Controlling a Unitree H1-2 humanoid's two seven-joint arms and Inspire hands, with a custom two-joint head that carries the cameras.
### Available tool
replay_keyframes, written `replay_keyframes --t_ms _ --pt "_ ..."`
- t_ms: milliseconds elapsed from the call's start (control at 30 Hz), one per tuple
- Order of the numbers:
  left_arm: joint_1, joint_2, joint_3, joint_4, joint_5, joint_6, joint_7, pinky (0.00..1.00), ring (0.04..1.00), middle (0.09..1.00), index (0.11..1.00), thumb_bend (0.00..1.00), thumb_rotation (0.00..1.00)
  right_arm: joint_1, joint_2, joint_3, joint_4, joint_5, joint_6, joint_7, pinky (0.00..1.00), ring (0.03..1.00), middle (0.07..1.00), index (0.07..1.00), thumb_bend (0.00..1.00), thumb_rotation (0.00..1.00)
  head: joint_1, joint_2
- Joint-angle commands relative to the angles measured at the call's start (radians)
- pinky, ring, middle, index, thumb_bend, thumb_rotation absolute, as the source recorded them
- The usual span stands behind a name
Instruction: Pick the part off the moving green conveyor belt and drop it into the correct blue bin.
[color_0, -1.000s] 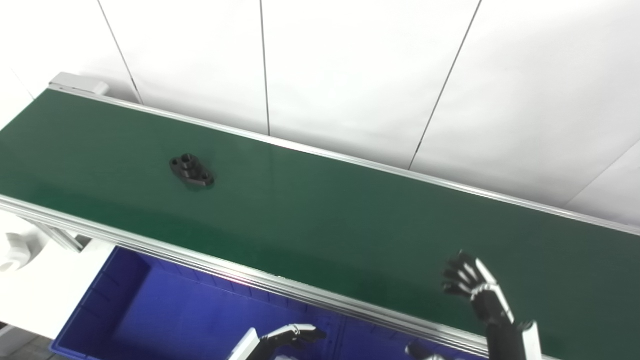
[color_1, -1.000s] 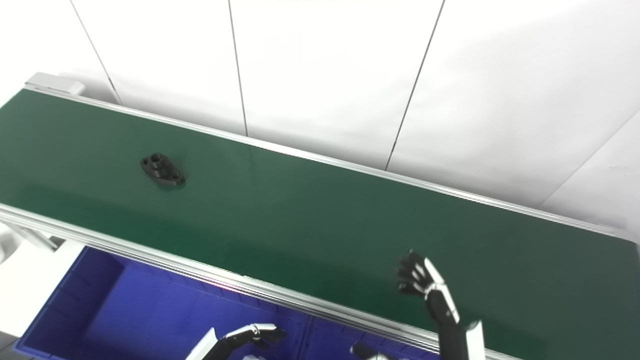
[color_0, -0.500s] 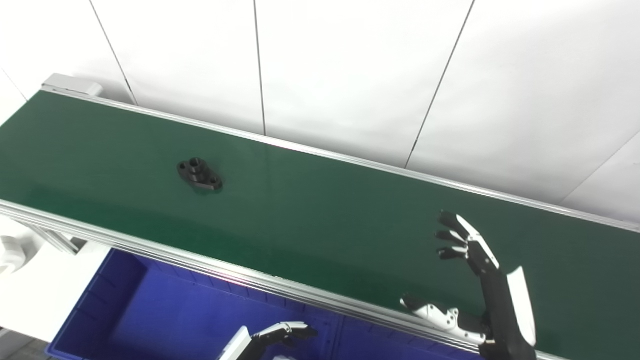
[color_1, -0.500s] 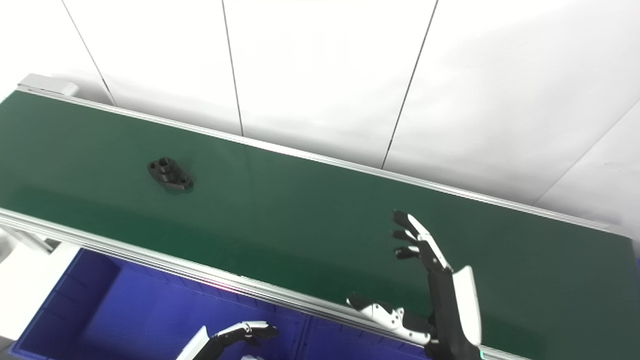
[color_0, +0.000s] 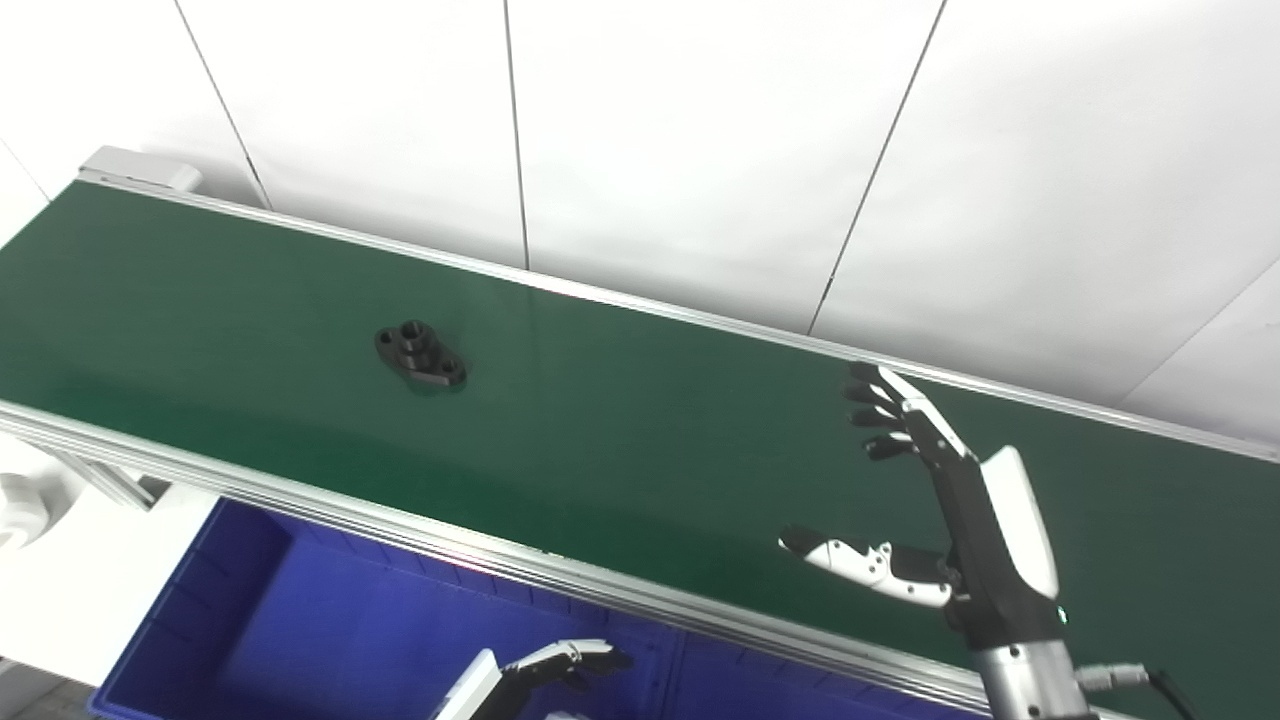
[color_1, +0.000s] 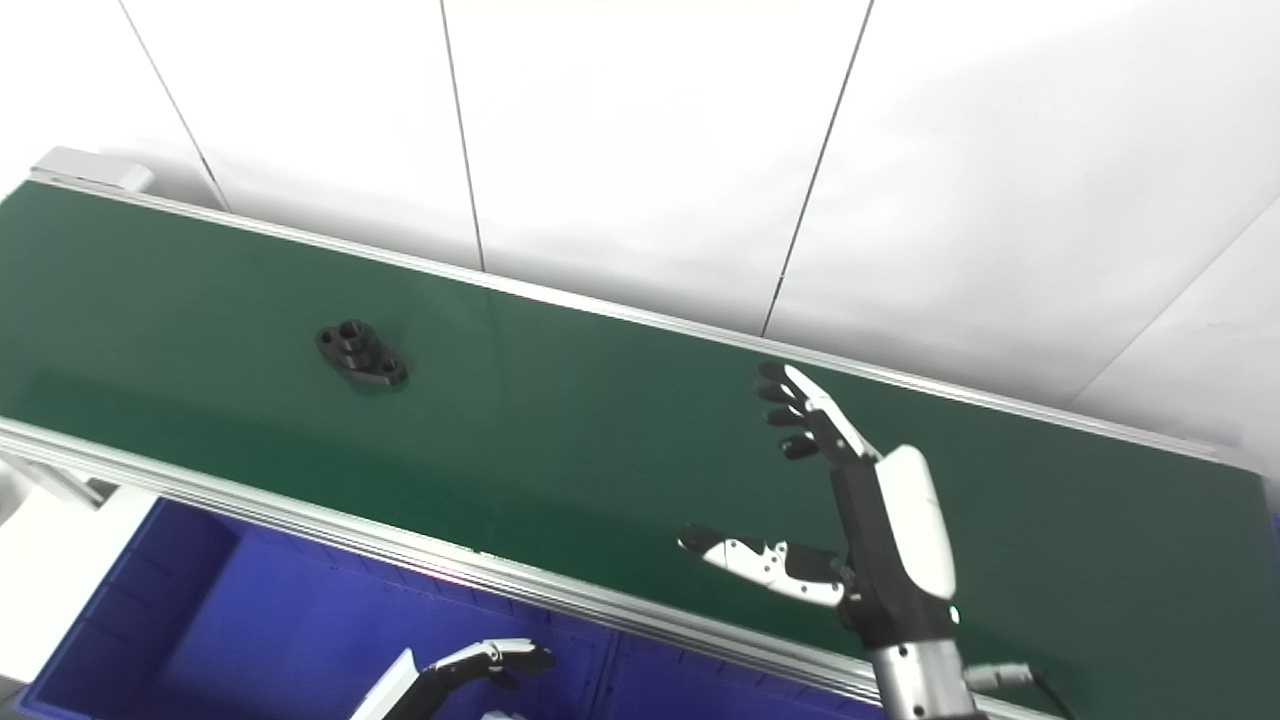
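My right hand hovers over the green belt, fingers spread wide, holding nothing. Black part lies on belt, well apart to the left. Left hand above blue bin, fingers loosely curled, empty.

Your right hand hangs spread and empty over the belt; the part lies well off to its left, with the bin below-left.
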Motion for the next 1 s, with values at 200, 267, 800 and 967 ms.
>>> replay_keyframes --t_ms 200,267,800,967 --pt "-0.014 0.021 -0.005 -0.014 -0.005 -0.025 0.013 0.63 0.739 0.798 0.744 0.70 0.44 -0.143 -0.007 0.040 -0.001 -0.118 0.087 0.089 0.63 0.729 0.793 0.864 0.77 0.40 -0.031 -0.008" --pt "-0.013 0.022 -0.003 -0.014 -0.008 -0.025 0.011 0.64 0.740 0.798 0.745 0.70 0.44 -0.188 -0.023 0.061 0.011 -0.161 0.112 0.137 0.64 0.751 0.809 0.873 0.78 0.43 -0.037 -0.009" --pt "-0.027 0.011 -0.007 0.003 -0.009 -0.025 0.014 0.65 0.751 0.803 0.749 0.69 0.43 -0.397 -0.027 0.136 0.129 -0.295 0.224 0.301 0.67 0.802 0.847 0.878 0.82 0.46 -0.015 -0.019" --pt "-0.036 0.003 -0.012 0.018 -0.001 -0.025 0.025 0.64 0.744 0.800 0.746 0.69 0.43 -0.435 -0.020 0.152 0.173 -0.305 0.220 0.297 0.66 0.802 0.847 0.881 0.82 0.46 -0.014 -0.023"
